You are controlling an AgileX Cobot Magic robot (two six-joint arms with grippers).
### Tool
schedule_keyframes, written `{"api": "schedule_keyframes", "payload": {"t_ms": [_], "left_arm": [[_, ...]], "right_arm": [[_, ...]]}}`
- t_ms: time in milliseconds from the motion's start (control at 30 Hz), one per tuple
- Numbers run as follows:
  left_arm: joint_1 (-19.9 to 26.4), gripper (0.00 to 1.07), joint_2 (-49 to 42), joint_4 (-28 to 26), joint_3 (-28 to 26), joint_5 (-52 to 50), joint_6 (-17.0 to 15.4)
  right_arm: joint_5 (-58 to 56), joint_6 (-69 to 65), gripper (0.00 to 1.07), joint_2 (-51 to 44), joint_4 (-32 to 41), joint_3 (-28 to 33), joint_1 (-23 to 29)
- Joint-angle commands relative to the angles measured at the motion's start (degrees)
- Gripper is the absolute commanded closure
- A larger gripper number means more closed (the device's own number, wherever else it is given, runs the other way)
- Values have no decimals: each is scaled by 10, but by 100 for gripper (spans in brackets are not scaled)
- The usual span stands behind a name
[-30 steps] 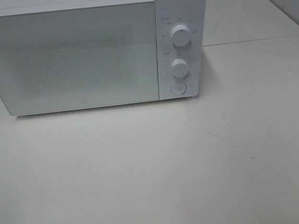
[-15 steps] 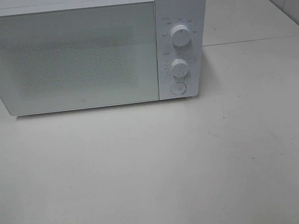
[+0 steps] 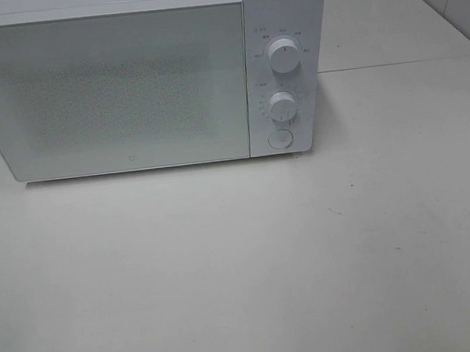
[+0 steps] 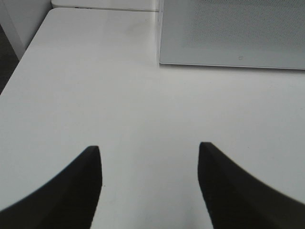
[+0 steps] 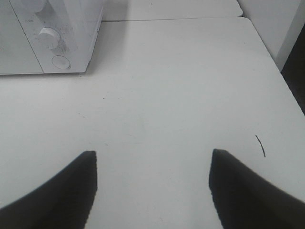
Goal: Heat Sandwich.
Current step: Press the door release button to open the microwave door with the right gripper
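Your left gripper [image 4: 148, 146] hangs with its dark jaws spread wide, and it holds nothing. Your right gripper [image 5: 153, 152] is posed the same: jaws well apart, gripping nothing.

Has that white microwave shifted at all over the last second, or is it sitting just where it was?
No. The microwave sits where it was: its right edge meets the table seam at the same spot as before.

White table [image 3: 325, 259] bears 1 microwave [image 3: 128, 86], seemingly shut.

bright, even light (soft, slightly grainy pictures)
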State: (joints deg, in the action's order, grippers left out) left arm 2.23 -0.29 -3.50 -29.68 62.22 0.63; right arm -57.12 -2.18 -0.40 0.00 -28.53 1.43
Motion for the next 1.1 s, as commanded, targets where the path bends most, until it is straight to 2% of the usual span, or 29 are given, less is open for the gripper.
{"api": "schedule_keyframes", "payload": {"t_ms": [33, 400, 567, 700, 833, 1100], "left_arm": [[-2, 49, -3, 1, 2, -10, -2], [-2, 49, -3, 1, 2, -10, -2], [-2, 49, -3, 1, 2, -10, -2], [-2, 49, -3, 1, 2, -10, -2], [-2, 49, -3, 1, 2, -10, -2], [-2, 49, -3, 1, 2, -10, -2]], "right_arm": [[-1, -1, 42, -14, 0, -1, -3], [1, -1, 42, 3, 0, -1, -3], [24, 7, 42, 49, 0, -13, -3], [83, 18, 42, 67, 0, -15, -3], [229, 26, 42, 119, 0, 3, -3], [360, 48, 42, 215, 0, 22, -3]]}}
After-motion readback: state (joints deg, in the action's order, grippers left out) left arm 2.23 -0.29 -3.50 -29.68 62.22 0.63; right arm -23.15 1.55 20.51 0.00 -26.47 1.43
